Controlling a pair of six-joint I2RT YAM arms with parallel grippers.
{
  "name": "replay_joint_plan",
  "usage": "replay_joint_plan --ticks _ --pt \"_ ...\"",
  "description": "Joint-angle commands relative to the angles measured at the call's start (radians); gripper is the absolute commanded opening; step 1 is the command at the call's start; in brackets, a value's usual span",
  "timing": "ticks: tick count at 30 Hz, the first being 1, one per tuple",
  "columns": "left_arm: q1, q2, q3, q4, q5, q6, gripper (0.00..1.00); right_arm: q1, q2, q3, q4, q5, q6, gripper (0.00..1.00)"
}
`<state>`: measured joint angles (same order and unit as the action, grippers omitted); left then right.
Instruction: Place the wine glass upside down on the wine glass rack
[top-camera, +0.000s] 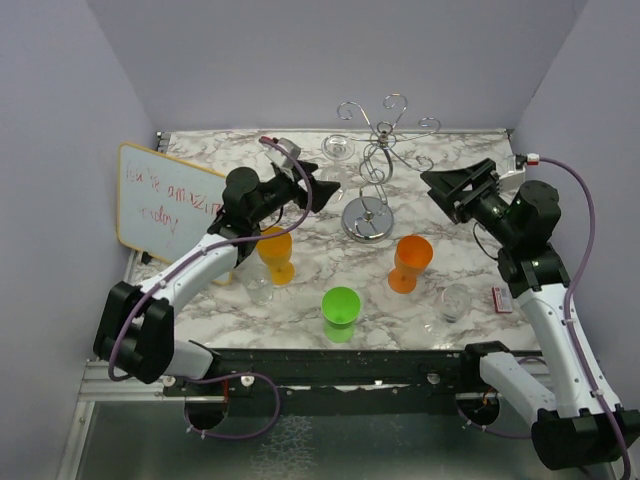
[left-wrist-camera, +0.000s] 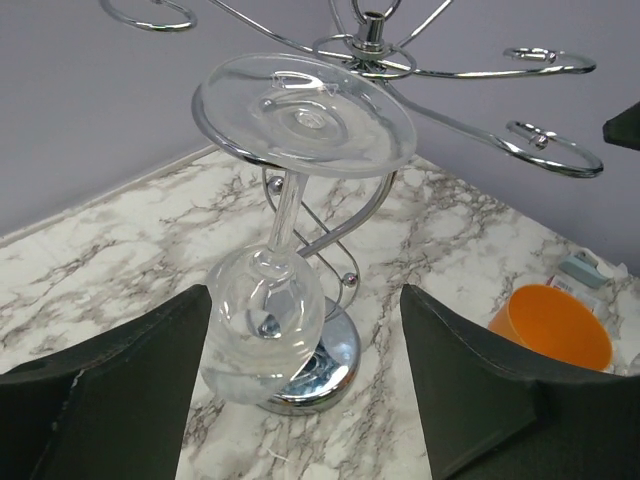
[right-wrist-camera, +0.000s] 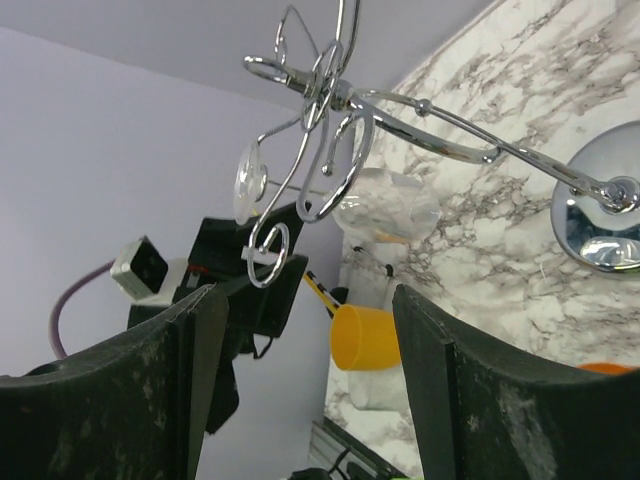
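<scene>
The wine glass rack (left-wrist-camera: 372, 35) is cropped at its top.

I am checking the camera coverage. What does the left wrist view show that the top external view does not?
Only left wrist: a clear view of the stem and bowl of the wine glass, hanging upside down between the left gripper's open jaws. Only top external: the whiteboard, the green cup. Both: the wine glass rack, the glass's foot, one orange cup.

The wine glass (left-wrist-camera: 284, 215) is suspended upside down, its foot seated in a curled arm of the wine glass rack (left-wrist-camera: 372, 40). The left gripper (left-wrist-camera: 303, 300) is positioned with jaws spread wide, either side of the bowl. An orange cup (left-wrist-camera: 550, 325) is located at right on the marble tabletop (left-wrist-camera: 110, 270).
</scene>
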<state>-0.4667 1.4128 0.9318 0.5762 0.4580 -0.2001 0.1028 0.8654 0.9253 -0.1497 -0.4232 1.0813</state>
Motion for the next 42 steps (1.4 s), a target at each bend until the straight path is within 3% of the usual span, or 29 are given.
replay_joint_plan --ticks 1,4,10,18,27,42 --pt "0.000 -0.122 -0.031 -0.096 -0.129 -0.078 0.78 -0.003 0.047 0.027 0.044 0.084 0.082 0.70" --pt "0.000 -0.184 0.002 -0.250 -0.220 -0.148 0.85 -0.003 0.076 0.040 0.032 0.164 0.119 0.62" --pt "0.000 -0.248 0.098 -0.555 -0.282 -0.191 0.86 -0.003 0.144 0.042 0.085 0.178 0.166 0.46" --pt "0.000 -0.323 0.083 -0.683 -0.248 -0.215 0.86 -0.003 0.172 0.005 0.188 0.126 0.200 0.36" --pt "0.000 -0.352 0.067 -0.729 -0.197 -0.247 0.86 -0.003 0.208 -0.034 0.226 0.064 0.253 0.01" --pt "0.000 -0.345 0.056 -0.719 -0.155 -0.274 0.86 -0.003 0.325 -0.092 0.383 -0.025 0.307 0.01"
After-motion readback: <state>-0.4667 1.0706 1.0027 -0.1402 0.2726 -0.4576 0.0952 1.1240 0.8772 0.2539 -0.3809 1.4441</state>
